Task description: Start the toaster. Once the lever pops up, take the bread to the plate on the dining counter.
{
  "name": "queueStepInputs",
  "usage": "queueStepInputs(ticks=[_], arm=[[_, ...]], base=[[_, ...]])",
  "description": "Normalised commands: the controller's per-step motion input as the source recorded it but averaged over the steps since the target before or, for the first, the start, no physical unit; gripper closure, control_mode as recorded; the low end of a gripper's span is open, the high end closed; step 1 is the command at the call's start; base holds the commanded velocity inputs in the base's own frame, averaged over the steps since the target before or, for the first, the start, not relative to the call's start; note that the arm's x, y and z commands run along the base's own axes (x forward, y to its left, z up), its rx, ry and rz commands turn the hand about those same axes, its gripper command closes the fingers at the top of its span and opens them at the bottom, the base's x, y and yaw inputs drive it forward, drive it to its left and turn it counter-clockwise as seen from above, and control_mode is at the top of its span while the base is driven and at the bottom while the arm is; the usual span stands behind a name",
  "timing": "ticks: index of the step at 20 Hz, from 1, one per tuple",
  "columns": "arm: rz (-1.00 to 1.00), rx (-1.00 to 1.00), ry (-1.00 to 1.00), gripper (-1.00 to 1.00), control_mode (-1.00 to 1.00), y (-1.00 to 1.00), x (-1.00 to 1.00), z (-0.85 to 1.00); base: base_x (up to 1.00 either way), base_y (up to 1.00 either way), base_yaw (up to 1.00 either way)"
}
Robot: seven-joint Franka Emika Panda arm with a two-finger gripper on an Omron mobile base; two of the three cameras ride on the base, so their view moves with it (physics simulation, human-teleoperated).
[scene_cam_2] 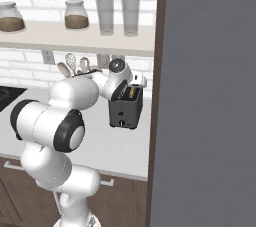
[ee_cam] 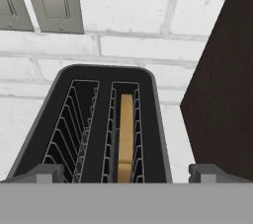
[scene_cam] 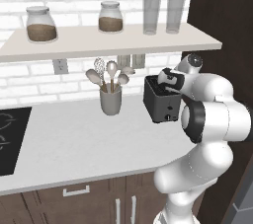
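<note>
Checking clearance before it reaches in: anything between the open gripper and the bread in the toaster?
Nothing. In the hand view the gripper sits open above the toaster, with the bread standing in its right-hand slot, unobstructed.

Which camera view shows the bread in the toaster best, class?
The hand view: it looks straight down into the toaster, where the bread stands on edge in the right-hand slot. The right base view gives just a tan sliver of bread behind the arm. In the left base view the slots are too small to tell.
</note>
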Motion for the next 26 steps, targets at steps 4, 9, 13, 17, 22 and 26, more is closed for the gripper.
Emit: queueStepInputs(ticks=[4,9,13,17,22,26], arm=[[0.0,0.0,0.0,-1.0,-1.0,0.0,0.0,0.0],[0.0,0.0,0.0,-1.0,-1.0,0.0,0.0,0.0],[0.0,0.0,0.0,-1.0,-1.0,0.0,0.0,0.0],[0.0,0.0,0.0,-1.0,-1.0,0.0,0.0,0.0],[0.0,0.0,0.0,-1.0,-1.0,0.0,0.0,0.0],[0.0,0.0,0.0,-1.0,-1.0,0.0,0.0,0.0]], base=[[0.0,0.0,0.0],[0.0,0.0,0.0],[0.0,0.0,0.0],[0.0,0.0,0.0],[0.0,0.0,0.0],[0.0,0.0,0.0]])
